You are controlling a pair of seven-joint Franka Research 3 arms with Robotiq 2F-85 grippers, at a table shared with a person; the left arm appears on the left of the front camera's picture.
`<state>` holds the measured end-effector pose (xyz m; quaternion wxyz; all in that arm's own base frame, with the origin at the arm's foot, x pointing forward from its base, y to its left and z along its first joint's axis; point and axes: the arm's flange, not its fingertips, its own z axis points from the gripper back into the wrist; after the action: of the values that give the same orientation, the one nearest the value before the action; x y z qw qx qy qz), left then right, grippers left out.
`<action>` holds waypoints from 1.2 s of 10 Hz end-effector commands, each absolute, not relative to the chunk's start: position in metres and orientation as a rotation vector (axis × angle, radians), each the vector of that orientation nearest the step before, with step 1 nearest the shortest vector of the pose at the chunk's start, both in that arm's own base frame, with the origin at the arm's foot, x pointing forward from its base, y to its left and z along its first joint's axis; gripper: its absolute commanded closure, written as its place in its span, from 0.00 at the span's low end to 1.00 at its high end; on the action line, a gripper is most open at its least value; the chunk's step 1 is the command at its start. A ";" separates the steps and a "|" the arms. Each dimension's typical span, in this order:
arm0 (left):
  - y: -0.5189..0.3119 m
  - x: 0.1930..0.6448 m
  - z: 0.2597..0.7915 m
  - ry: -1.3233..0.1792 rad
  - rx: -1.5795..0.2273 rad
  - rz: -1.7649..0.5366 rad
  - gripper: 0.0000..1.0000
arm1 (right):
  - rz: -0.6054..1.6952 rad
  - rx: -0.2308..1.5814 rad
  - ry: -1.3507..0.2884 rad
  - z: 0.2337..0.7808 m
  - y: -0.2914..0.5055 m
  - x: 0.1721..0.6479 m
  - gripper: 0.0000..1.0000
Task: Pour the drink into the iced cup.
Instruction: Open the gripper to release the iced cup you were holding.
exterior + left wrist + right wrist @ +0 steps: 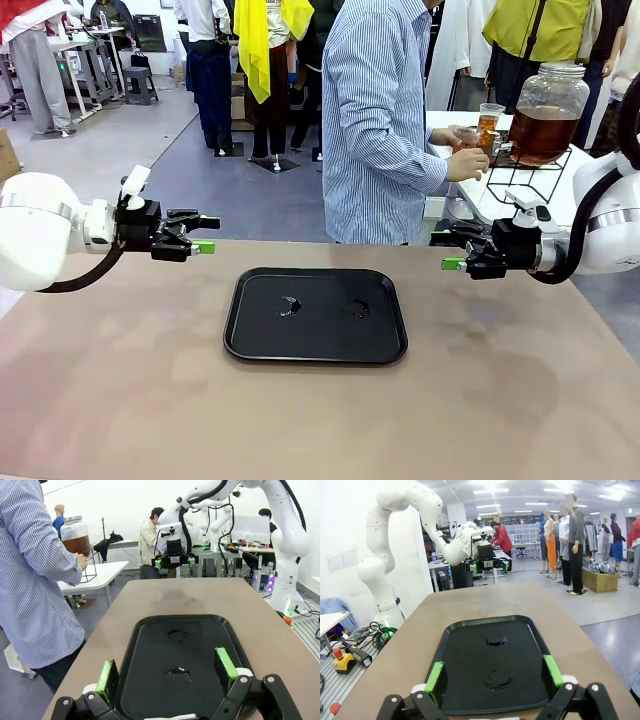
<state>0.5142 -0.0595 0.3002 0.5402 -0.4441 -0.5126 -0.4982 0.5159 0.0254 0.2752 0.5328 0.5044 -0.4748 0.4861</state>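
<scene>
— Firstly, item one: where does the drink (541, 133) stand?
— Off the work table. It is amber-brown liquid in a large glass jar (549, 110) on a black wire stand (528, 175), on a white side table (487, 203) at the far right. The raised stand likely leaves room for a cup beneath the jar's outlet.
— Item two, the cup?
— A clear cup (489, 120) with some orange-tinted liquid is held close beside the jar by the person (378, 120) in a striped shirt, whose hands (468, 163) are at the jar's base, apparently drawing a serving. Whether it holds ice cannot be told.
— Item three, the tray?
— Black tray (316, 314), centre of the brown table (120, 400), bearing two small wet patches and nothing else; probably the landing spot for cups, placed between both arms.
— Item four, the claws?
— Left gripper (199, 235) hovers above the table left of the tray, released, fingers spread, grasping nothing. Right gripper (459, 252) mirrors it at the right, likewise released and empty. Both point inward at the tray, well apart from it, seemingly parked until cups arrive.
</scene>
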 end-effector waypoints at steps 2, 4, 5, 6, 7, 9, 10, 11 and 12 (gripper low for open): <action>-0.060 0.515 0.302 -1.217 -1.058 -1.183 0.00 | 1.162 1.201 -1.128 0.278 0.027 0.517 0.00; -0.060 0.515 0.302 -1.217 -1.058 -1.183 0.00 | 1.162 1.201 -1.128 0.278 0.027 0.517 0.00; -0.060 0.515 0.302 -1.217 -1.058 -1.183 0.00 | 1.162 1.201 -1.128 0.278 0.027 0.517 0.00; -0.060 0.515 0.302 -1.217 -1.058 -1.183 0.00 | 1.162 1.201 -1.128 0.278 0.027 0.517 0.00; -0.060 0.515 0.302 -1.217 -1.058 -1.183 0.00 | 1.162 1.201 -1.128 0.278 0.027 0.517 0.00; -0.060 0.515 0.302 -1.217 -1.058 -1.183 0.00 | 1.162 1.201 -1.128 0.278 0.027 0.517 0.00; -0.060 0.515 0.302 -1.217 -1.058 -1.183 0.00 | 1.162 1.201 -1.128 0.278 0.027 0.517 0.00; -0.060 0.515 0.302 -1.217 -1.058 -1.183 0.00 | 1.162 1.201 -1.128 0.278 0.027 0.517 0.00; -0.060 0.515 0.302 -1.217 -1.058 -1.183 0.00 | 1.162 1.201 -1.128 0.278 0.027 0.517 0.00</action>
<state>0.5142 -0.0595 0.3002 0.5402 -0.4441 -0.5126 -0.4982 0.5159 0.0254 0.2752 0.5328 0.5044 -0.4748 0.4861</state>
